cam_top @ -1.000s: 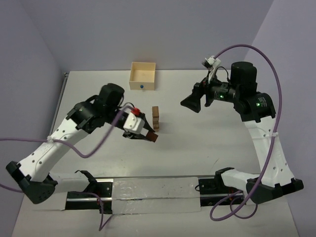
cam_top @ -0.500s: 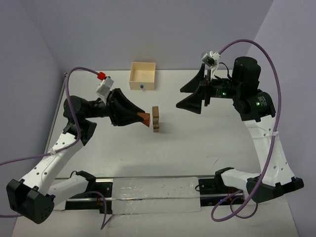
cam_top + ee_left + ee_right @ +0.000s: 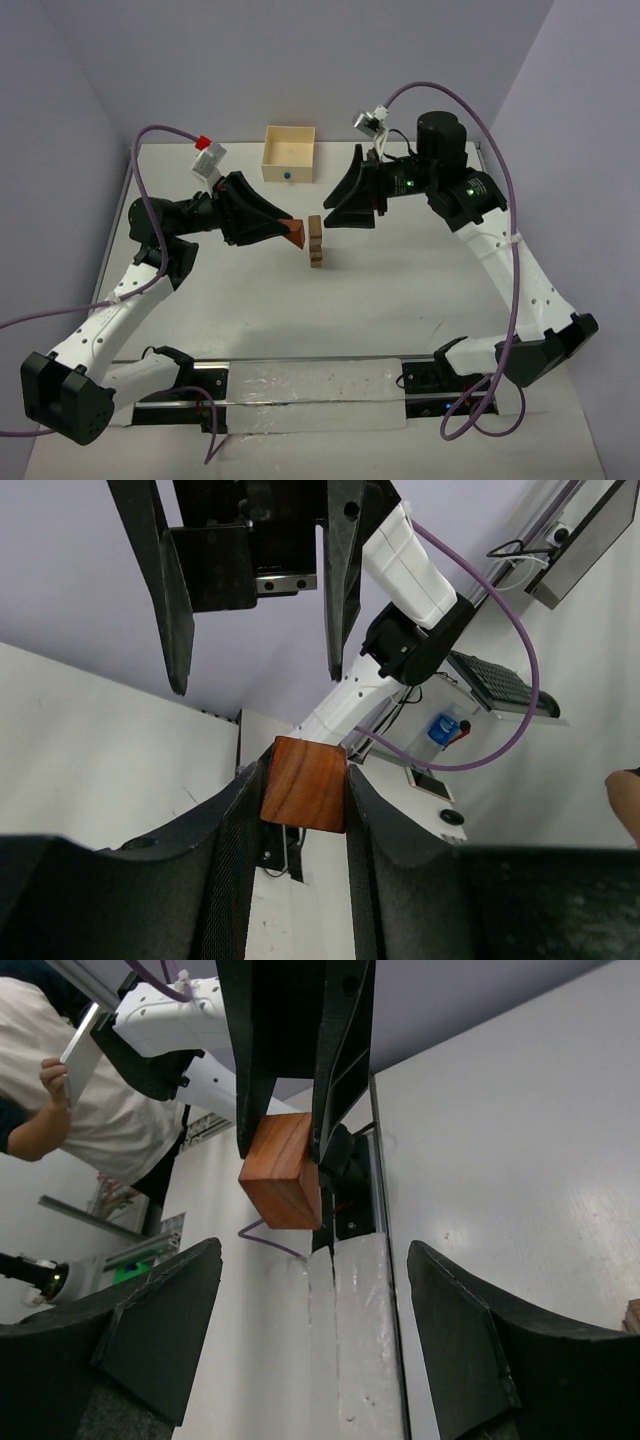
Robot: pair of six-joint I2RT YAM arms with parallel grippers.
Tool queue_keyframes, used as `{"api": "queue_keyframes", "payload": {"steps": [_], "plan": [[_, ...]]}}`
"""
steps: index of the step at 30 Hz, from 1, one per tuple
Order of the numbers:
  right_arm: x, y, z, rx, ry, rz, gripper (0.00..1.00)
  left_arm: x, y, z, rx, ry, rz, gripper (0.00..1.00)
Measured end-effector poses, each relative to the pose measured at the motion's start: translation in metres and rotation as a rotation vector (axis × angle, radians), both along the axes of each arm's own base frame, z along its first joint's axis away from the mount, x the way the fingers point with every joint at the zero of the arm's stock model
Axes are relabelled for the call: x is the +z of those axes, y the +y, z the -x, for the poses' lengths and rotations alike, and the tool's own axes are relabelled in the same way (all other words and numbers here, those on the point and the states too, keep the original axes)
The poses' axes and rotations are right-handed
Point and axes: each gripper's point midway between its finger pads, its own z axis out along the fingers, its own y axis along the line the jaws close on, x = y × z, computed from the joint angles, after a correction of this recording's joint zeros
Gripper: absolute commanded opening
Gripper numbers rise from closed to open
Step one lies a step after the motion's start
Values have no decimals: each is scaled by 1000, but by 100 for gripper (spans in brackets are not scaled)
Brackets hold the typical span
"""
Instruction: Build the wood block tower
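The tower (image 3: 315, 241), a narrow column of small brown wood blocks, stands mid-table. My left gripper (image 3: 291, 230) is shut on a reddish-brown wood block (image 3: 295, 235) and holds it in the air just left of the tower's top. The left wrist view shows this block (image 3: 305, 783) pinched between my left gripper's (image 3: 305, 775) fingers. My right gripper (image 3: 328, 213) is open and empty, just right of the tower's top. In the right wrist view, my right gripper (image 3: 315, 1305) faces the held block (image 3: 283, 1172) and a tower edge (image 3: 632, 1314) shows at bottom right.
A pale square wooden box (image 3: 289, 153) with a blue dot stands behind the tower at the table's far edge. A metal rail (image 3: 300, 368) with the arm bases runs along the near edge. A person (image 3: 45, 1080) shows beyond the table in the right wrist view.
My right gripper has swung left, close to the tower's top, and stays open. My left gripper, first low beside the tower, rose with the block and has edged nearer the top.
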Motion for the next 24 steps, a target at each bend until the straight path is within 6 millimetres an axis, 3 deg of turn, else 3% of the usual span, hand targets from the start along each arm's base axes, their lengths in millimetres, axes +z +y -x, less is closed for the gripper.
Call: {"api": "queue_keyframes", "payload": {"steps": [8, 24], "plan": [[-20, 19, -7, 40, 85, 35, 75, -9, -2, -4, -6, 65, -8, 0], [-16, 36, 16, 104, -40, 60, 72, -17, -4, -13, -9, 135, -16, 0]]}}
